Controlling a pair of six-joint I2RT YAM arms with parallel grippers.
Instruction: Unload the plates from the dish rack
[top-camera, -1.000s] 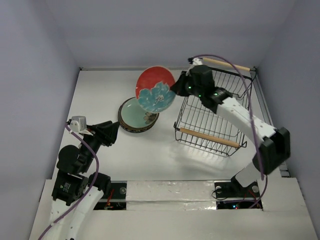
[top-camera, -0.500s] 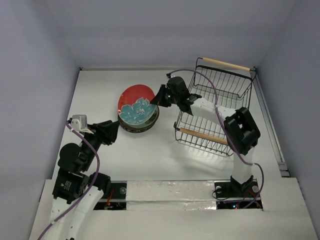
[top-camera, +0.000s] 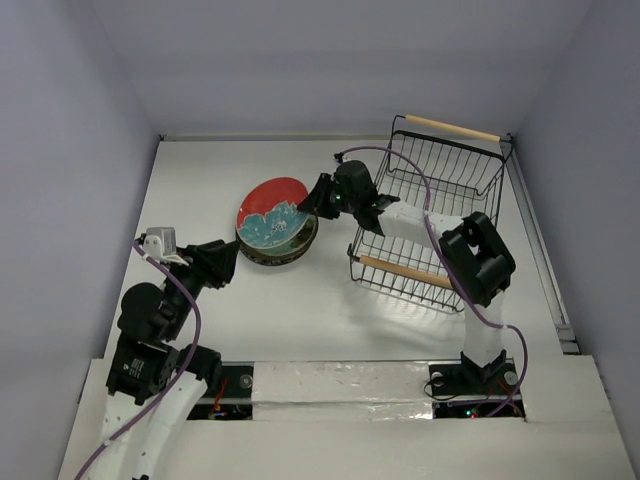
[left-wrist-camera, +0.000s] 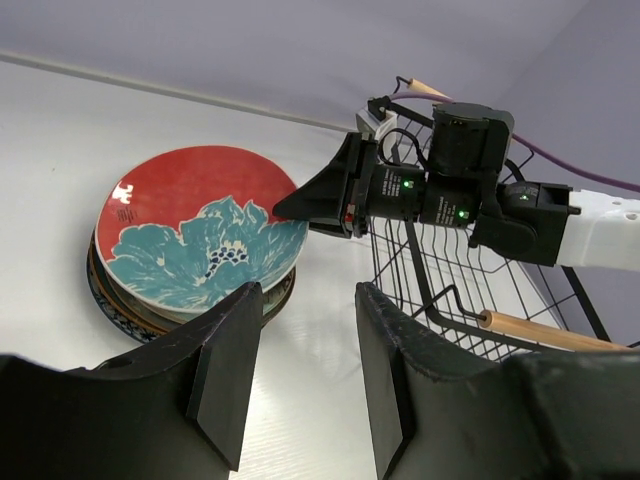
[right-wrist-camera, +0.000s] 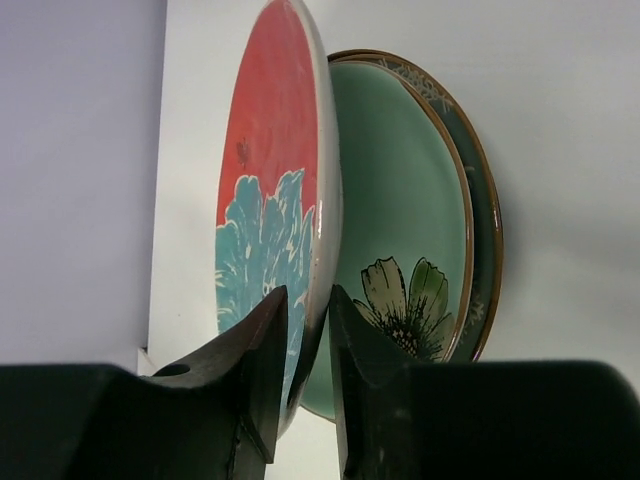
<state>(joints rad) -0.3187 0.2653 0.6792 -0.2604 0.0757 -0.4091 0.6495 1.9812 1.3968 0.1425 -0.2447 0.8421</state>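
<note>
Changed: the red plate had hung high and face-on in the right tool a second before. It had since come down onto the stack, and the right arm had folded low beside the dish rack.
Where the plate lay: it sat on top of the stack, left of the rack on the worktop. It was not quite flat, with the rim nearest the right tool a little raised.
Right tool: its fingers straddled that raised rim. I could not tell whether they pinched it or had just let go.
Left tool: its fingers stood moderately apart with nothing between them. It sat back from the stack, with a clear gap between them.
Meaning for the task: judging from the bare wires, this was likely the last plate. Only the release and withdrawal seemed left.
Top view alone: it showed no plate inside the rack and the right arm in full.
Right wrist alone: it showed the gap under the red plate. The far rim met the green plate, the near rim stood off it, and a dark-rimmed plate lay beneath.
Left wrist alone: it showed the plate's slant from the side, with the right tool's tip at its edge.
</note>
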